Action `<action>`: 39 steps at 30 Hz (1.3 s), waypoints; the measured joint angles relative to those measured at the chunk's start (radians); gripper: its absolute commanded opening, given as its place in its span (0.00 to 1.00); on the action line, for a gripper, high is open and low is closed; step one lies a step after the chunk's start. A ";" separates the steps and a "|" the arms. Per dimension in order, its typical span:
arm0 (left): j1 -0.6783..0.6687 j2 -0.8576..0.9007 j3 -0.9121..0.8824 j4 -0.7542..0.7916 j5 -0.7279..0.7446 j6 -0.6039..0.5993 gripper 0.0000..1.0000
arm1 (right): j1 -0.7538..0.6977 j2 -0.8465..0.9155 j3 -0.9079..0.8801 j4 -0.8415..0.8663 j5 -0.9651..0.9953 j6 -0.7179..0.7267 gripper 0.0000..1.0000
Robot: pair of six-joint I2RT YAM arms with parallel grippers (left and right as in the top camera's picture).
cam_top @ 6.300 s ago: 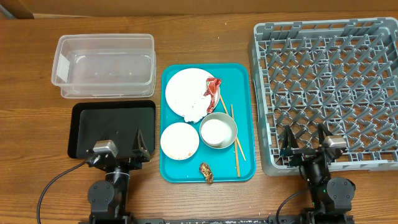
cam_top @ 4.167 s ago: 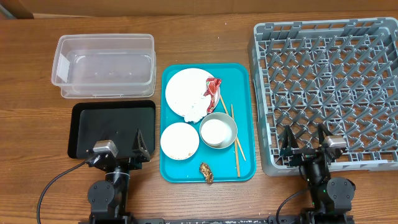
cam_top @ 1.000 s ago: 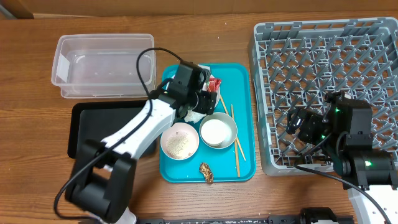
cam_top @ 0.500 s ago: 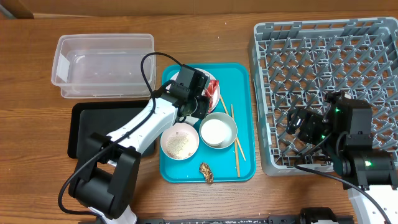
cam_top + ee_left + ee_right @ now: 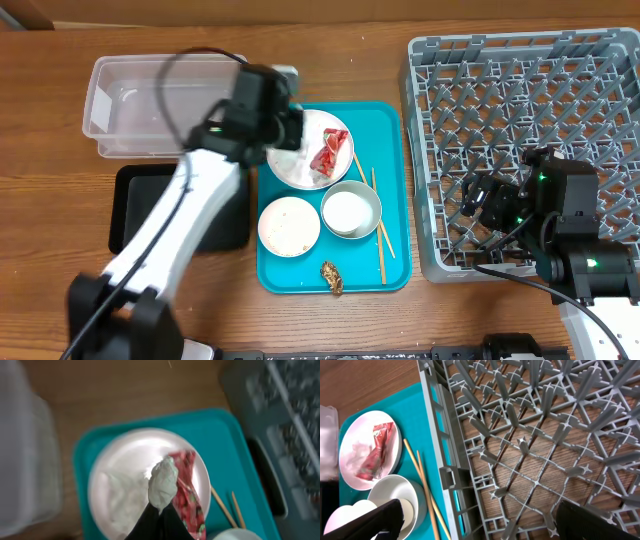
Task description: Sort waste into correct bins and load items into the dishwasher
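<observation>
My left gripper (image 5: 160, 510) is shut on the crumpled white napkin (image 5: 163, 481), holding it above the white plate (image 5: 125, 465). In the overhead view the left gripper (image 5: 290, 128) hovers over the plate's (image 5: 296, 160) left edge, near the clear tub (image 5: 165, 105). The red wrapper (image 5: 330, 152) lies on the plate. Two bowls (image 5: 289, 226) (image 5: 351, 210), the chopsticks (image 5: 380, 230) and a brown food lump (image 5: 332, 278) rest on the teal tray (image 5: 395, 130). My right gripper (image 5: 482, 200) stands open over the grey dish rack's (image 5: 530, 110) front left part, nothing between its fingers (image 5: 375, 520).
The black tray (image 5: 135, 205) lies in front of the clear tub, partly under my left arm. The dish rack's wall (image 5: 442, 455) stands right beside the teal tray and chopsticks (image 5: 422, 490).
My left gripper has shut on the napkin and lifted it off the plate, swinging back and left toward the clear tub. The right arm has not moved.
</observation>
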 measured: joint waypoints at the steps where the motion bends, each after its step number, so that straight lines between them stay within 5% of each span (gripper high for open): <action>1: 0.027 -0.029 0.006 0.000 -0.008 0.000 0.04 | 0.000 0.000 0.000 0.000 -0.001 0.000 1.00; 10: 0.211 -0.067 0.015 0.012 -0.135 0.000 0.12 | 0.000 0.000 0.000 0.000 0.000 0.000 1.00; 12: 0.241 -0.067 0.015 0.035 -0.153 0.000 0.31 | 0.000 0.000 0.000 -0.001 0.000 0.000 1.00; 14: 0.275 -0.067 0.015 0.050 -0.168 0.003 0.31 | 0.000 0.000 0.000 -0.001 0.000 0.000 1.00; 17: 0.287 -0.066 0.015 0.052 -0.179 0.003 0.52 | 0.000 0.000 0.000 -0.002 0.000 0.000 1.00; 19: 0.286 -0.064 0.015 0.054 -0.182 0.008 0.56 | 0.000 0.000 0.000 -0.002 0.000 0.000 1.00; 32: 0.280 -0.017 0.015 0.008 0.002 0.007 0.58 | 0.000 0.000 0.000 -0.003 0.000 0.000 1.00; 39: 0.157 0.002 0.015 -0.050 0.068 0.008 0.60 | 0.000 0.016 0.000 -0.003 0.000 0.000 1.00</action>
